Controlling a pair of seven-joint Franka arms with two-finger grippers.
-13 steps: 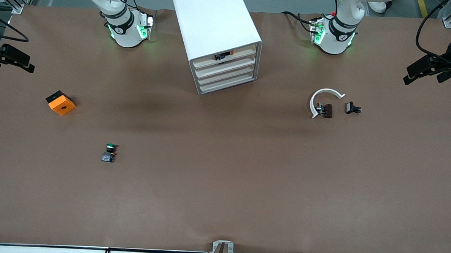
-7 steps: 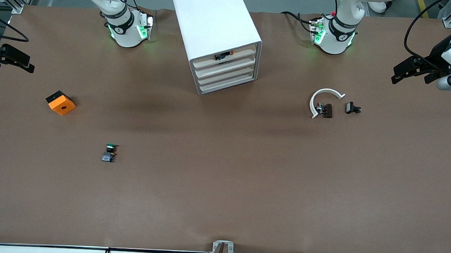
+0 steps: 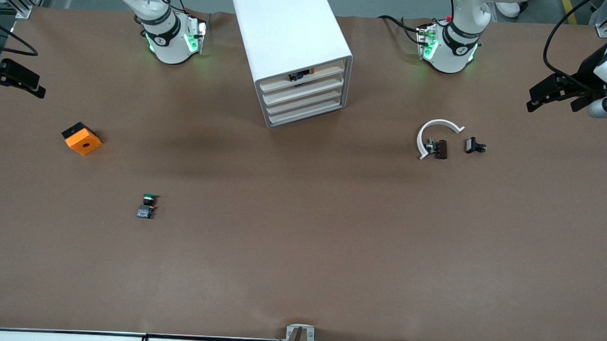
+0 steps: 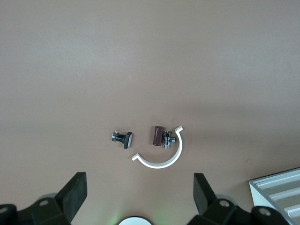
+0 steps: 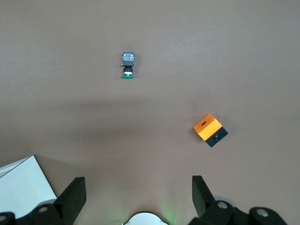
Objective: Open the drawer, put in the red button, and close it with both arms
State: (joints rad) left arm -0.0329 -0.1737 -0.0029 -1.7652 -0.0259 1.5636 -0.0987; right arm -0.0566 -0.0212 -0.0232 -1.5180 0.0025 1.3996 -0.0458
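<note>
Red button: a small dark part with a reddish speck (image 3: 300, 76) shows at the front of the top drawer; whether it is the button cannot be told for sure.
Drawers: four in a white cabinet (image 3: 289, 31) that stands between the arm bases, all fronts flush with one another.
Left gripper (image 3: 545, 94): up in the air over the table edge at the left arm's end; fingers (image 4: 77, 190) spread wide, holding nothing.
Right gripper (image 3: 36, 88): up in the air over the table edge at the right arm's end; fingers (image 5: 75, 190) spread wide, holding nothing.
White arc (image 3: 436, 126): flat on the table toward the left arm's end, nearer the camera than the left base; its open side faces the camera.
Brown part (image 3: 440, 149): at the mouth of the arc, by one of its ends.
Black clip (image 3: 473, 145): just beside the arc, apart from it, on the side toward the left arm's end.
Orange block (image 3: 82, 139): toward the right arm's end, well apart from the cabinet.
Green button (image 3: 147, 206): on its side, nearer the camera than the block and well apart from it.
Table (image 3: 300, 252): brown sheet; a broad bare stretch runs in front of the drawers down to the camera-side edge, with bare strips along both end edges.
</note>
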